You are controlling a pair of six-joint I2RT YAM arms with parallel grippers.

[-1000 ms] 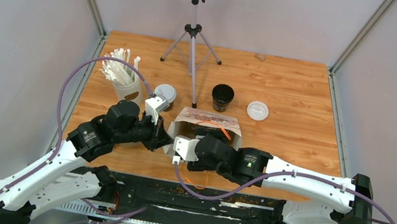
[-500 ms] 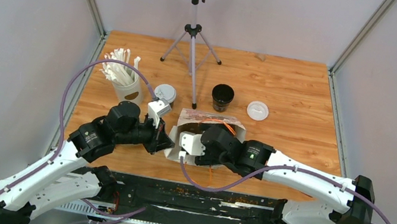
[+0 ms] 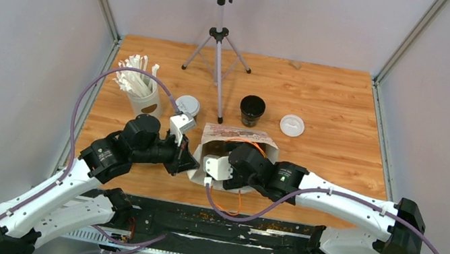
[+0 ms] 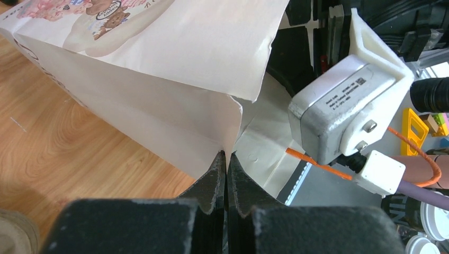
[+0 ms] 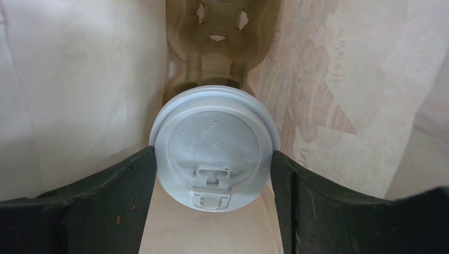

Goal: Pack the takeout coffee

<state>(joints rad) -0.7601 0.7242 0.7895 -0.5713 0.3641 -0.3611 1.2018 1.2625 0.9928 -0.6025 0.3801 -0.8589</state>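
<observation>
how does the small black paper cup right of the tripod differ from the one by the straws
The black paper cup right of the tripod stands open; the cup beside the straws wears a round white plastic lid. The open one stands clear; the lidded one is partly hidden by the left wrist camera. Both stand upright on the wooden table.

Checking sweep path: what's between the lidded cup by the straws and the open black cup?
One tripod leg comes down between the lidded cup and the open black cup; seen in the top view.
</observation>
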